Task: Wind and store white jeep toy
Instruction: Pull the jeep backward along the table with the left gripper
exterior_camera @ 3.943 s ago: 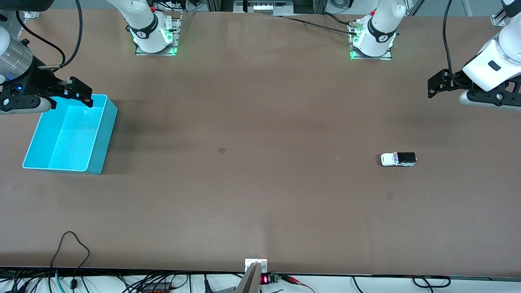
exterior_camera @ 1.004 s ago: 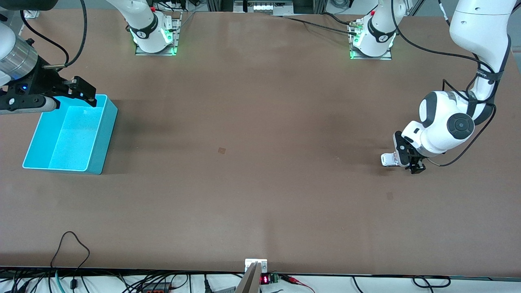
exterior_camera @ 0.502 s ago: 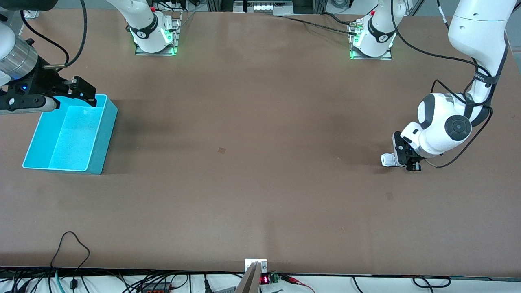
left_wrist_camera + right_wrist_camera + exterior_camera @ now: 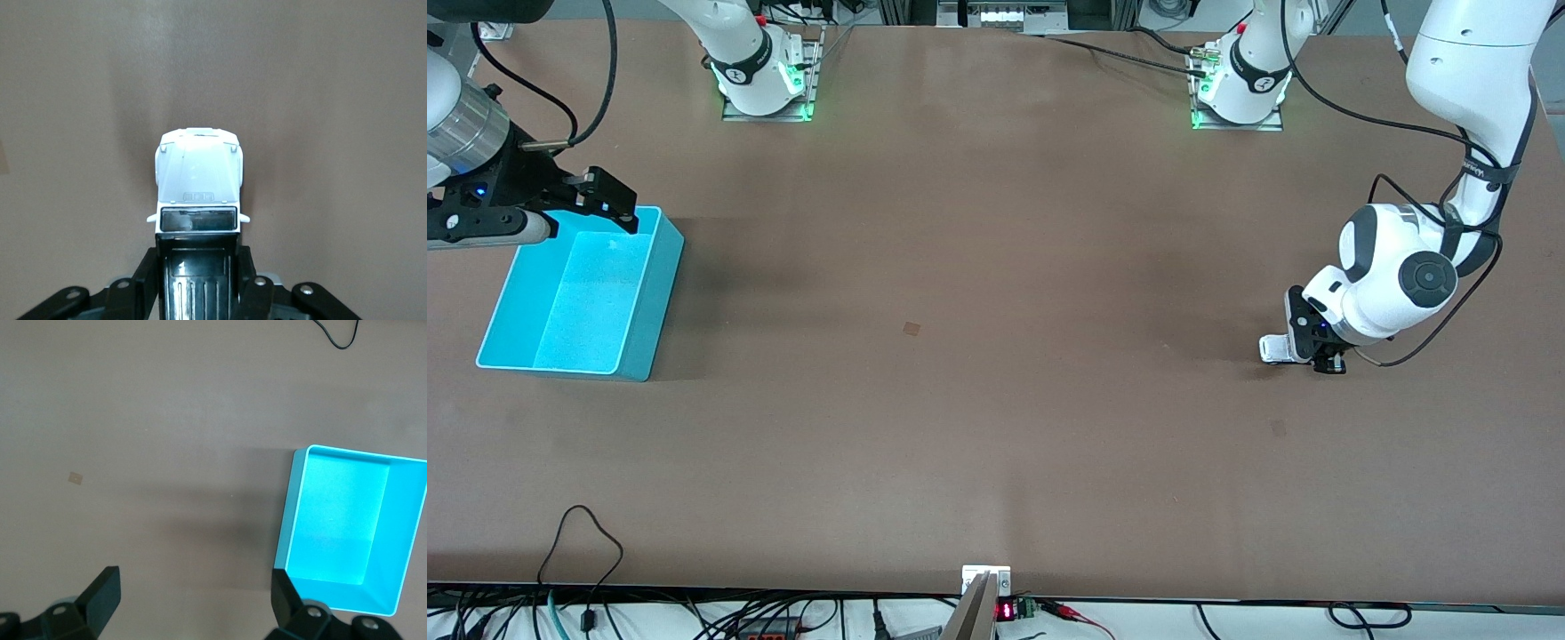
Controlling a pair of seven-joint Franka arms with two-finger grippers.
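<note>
The small white jeep toy (image 4: 1276,348) (image 4: 198,190) sits on the brown table (image 4: 996,400), its black rear clamped by the left gripper (image 4: 1319,348) (image 4: 198,280). The right gripper (image 4: 609,200) (image 4: 193,600) waits spread wide over the turquoise plastic bin (image 4: 649,311) (image 4: 287,540).

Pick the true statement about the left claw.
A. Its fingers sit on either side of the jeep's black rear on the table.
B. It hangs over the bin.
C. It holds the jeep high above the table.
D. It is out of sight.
A: the left wrist view shows the left claw with a finger along each side of the black rear of the jeep, which sits on the table.
</note>
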